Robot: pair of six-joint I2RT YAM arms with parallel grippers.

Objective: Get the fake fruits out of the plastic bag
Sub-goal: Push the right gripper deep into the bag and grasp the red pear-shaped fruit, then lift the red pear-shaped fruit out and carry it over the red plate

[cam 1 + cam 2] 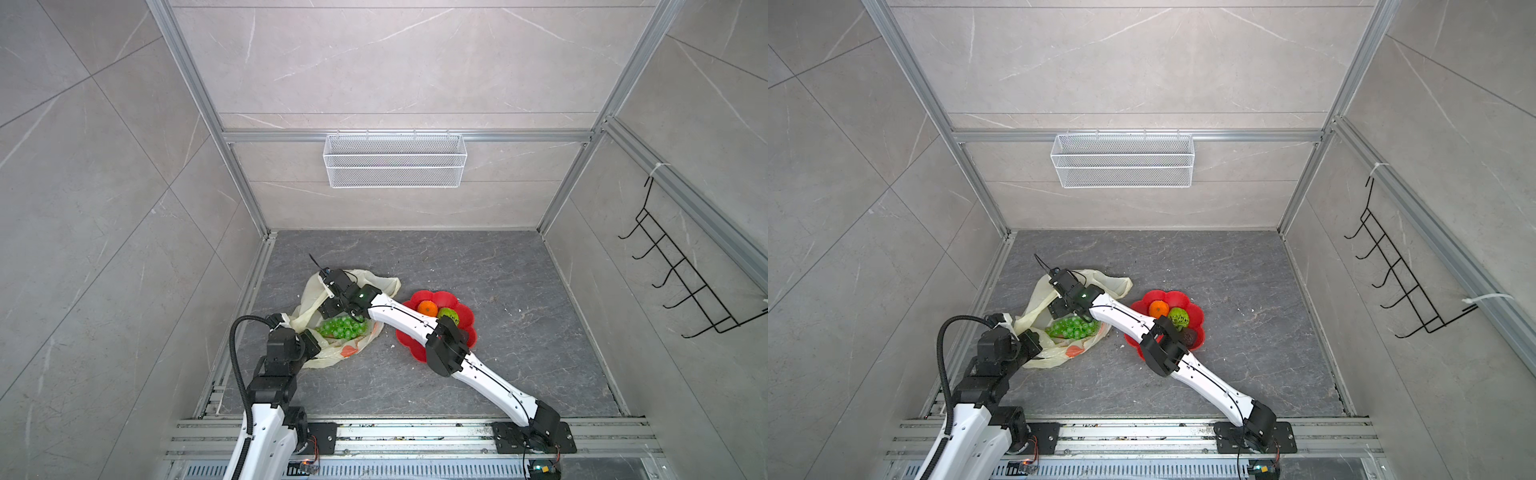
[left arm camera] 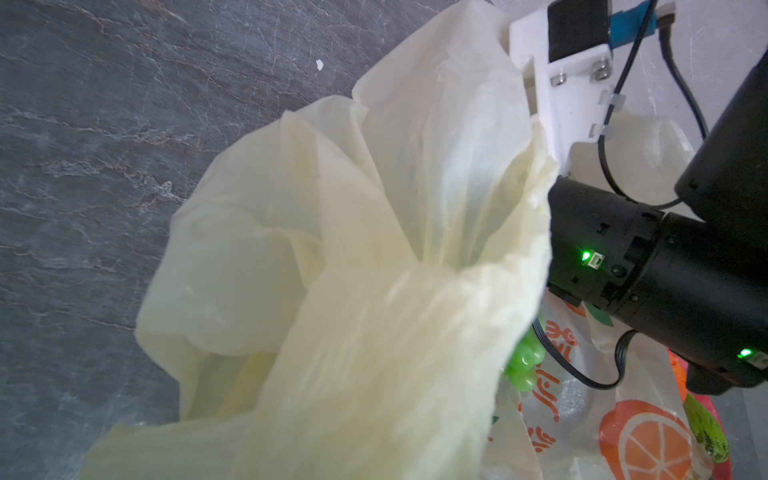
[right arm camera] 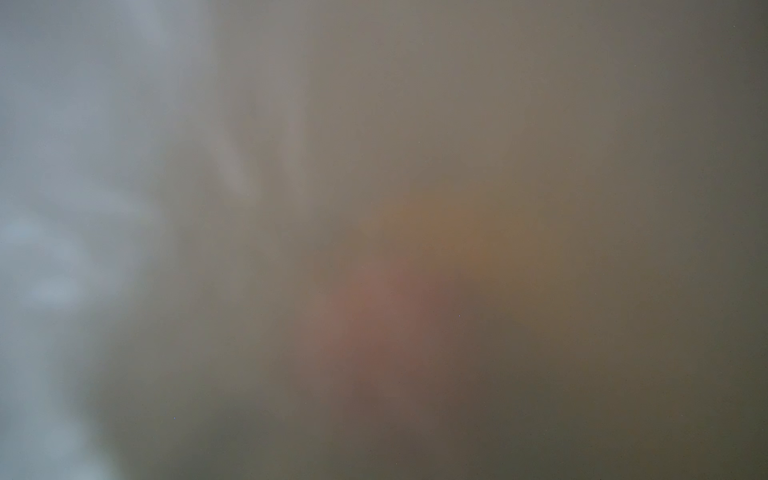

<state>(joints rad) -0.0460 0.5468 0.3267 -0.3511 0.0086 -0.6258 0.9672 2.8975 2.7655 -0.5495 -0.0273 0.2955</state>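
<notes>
My left gripper (image 1: 291, 328) clamps the handle of one pale-yellow, crinkly plastic bag (image 1: 328, 359) at the table's (image 1: 457, 374) 8 o'clock. One green grape bunch (image 1: 341, 326) lies inside. My right gripper (image 1: 328, 309) is in the bag with its fingers hidden, so I cannot tell their state. At 3 o'clock from the bag, one red plate (image 1: 1177, 297) holds three fruits: orange (image 1: 1159, 308), green knobbly fruit (image 1: 1178, 318), dark fruit (image 1: 1190, 337).

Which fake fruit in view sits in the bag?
The glossy green plastic grape bunch, lying in the pale-yellow translucent bag. The round orange fruit and green knobbly fruit sit on the red flower-shaped plate.
</notes>
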